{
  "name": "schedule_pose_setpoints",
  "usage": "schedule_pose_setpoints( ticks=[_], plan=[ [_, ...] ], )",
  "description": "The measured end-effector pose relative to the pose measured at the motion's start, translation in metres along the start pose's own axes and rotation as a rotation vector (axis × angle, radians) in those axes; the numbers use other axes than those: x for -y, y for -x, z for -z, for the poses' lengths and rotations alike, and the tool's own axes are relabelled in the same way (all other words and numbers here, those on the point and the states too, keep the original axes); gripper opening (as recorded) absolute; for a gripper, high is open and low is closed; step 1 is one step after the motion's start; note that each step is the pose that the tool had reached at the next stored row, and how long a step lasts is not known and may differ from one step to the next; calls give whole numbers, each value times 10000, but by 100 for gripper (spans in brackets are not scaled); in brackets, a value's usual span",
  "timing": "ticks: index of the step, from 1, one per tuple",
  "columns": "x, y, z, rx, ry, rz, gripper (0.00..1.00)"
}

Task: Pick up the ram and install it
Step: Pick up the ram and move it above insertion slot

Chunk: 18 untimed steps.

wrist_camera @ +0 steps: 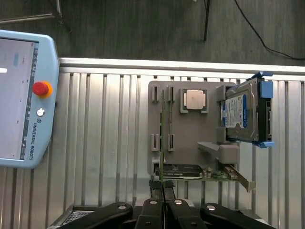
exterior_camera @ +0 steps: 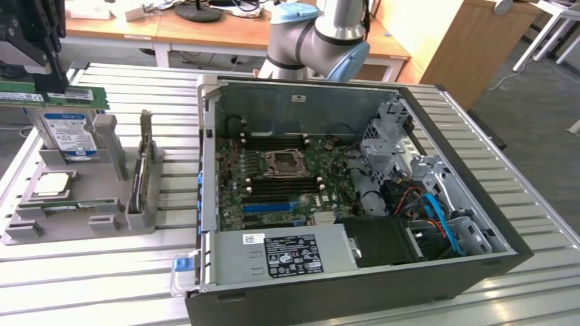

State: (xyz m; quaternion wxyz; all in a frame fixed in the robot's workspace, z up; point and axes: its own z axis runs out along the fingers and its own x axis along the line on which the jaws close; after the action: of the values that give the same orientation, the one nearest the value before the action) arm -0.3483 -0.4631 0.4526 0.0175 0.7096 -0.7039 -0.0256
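The ram [exterior_camera: 56, 98] is a long green stick with white labels. It hangs level above the grey holder tray [exterior_camera: 54, 234], over the hard drive at the exterior view's far left. My gripper [exterior_camera: 38, 83] comes down from above and is shut on the stick's top edge. In the wrist view the ram [wrist_camera: 162, 143] runs edge-on as a thin line from between my closed fingers [wrist_camera: 151, 206], in line with the tray's [wrist_camera: 186, 138] narrow slot. The open computer case [exterior_camera: 507, 234] lies to the exterior view's right. Dark memory slots [exterior_camera: 281, 182] sit beside the CPU socket [exterior_camera: 282, 163] on its motherboard.
The tray also holds a blue-labelled hard drive [exterior_camera: 68, 132], a square silver CPU [exterior_camera: 50, 185], an upright expansion card [exterior_camera: 142, 170] and another green strip [exterior_camera: 81, 204] in its front slot. A teach pendant [wrist_camera: 21, 95] lies on the slatted table. The arm's base [exterior_camera: 317, 37] stands behind the case.
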Motion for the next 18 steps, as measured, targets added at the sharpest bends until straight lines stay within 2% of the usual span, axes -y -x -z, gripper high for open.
schedule_pose_setpoints(
  ticks=[4, 11, 18],
  plan=[
    [54, -1, 3, 0, 0, 0, 12],
    [220, -6, 13, 0, 0, -1, 12],
    [334, -7, 21, 0, 1, -1, 12]
  ],
)
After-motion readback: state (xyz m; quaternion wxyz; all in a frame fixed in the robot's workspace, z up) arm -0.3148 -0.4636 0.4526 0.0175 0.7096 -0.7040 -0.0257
